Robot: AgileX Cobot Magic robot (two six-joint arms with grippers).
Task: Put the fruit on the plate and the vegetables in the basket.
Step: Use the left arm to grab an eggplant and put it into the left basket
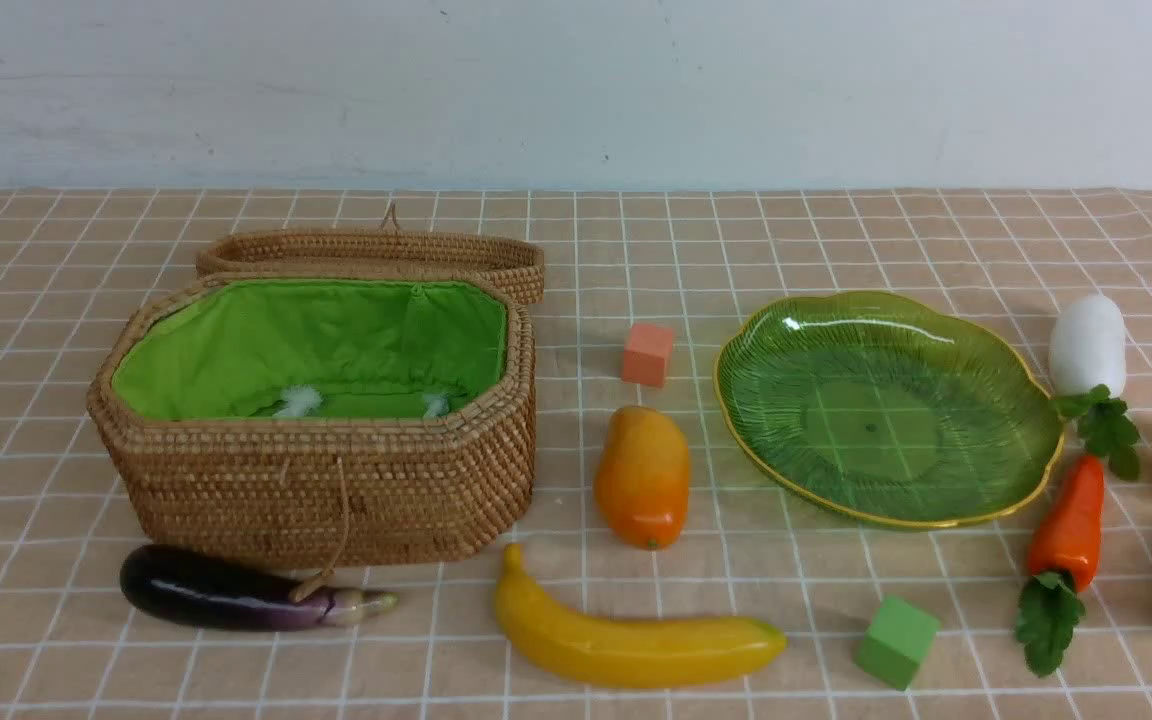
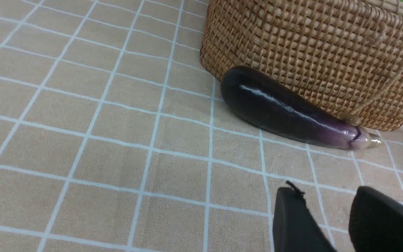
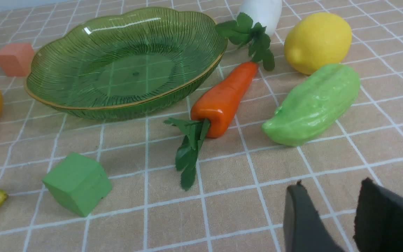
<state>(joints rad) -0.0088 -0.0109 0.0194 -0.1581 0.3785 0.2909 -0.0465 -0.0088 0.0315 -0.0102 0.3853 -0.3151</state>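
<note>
Black left gripper (image 2: pixel 327 191) and right gripper (image 3: pixel 332 184) stand partly open, empty.

A pale, scuffed wall (image 1: pixel 576 90) rises behind a flat tan cloth (image 1: pixel 36 650) gridded with thin white lines.

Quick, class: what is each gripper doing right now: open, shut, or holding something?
Left gripper: open, holding nothing; the eggplant lies apart from it.
Right gripper: open, holding nothing.
</note>
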